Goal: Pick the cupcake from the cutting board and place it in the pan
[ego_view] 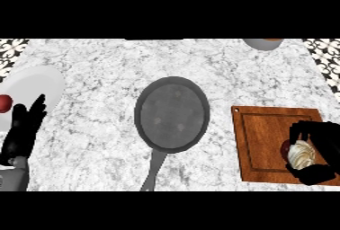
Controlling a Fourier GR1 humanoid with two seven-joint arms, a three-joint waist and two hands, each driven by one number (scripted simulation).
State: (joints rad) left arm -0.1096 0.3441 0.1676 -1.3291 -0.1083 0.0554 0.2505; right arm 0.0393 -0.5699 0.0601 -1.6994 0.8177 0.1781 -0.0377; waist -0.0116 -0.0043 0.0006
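The cupcake (302,155), with cream swirled frosting and a dark red base, sits on the brown wooden cutting board (262,139) at the right. My right hand (323,148) is curled round the cupcake, fingers above it and thumb below it. The grey pan (172,114) lies in the middle of the counter, its handle pointing toward the lower edge, and nothing is in it. My left hand (23,128) rests open at the far left, fingers up.
A white plate (33,85) lies at the left with a red object (5,103) at its edge. A bowl (263,43) shows partly at the top right. The marble counter (100,67) surrounds the pan.
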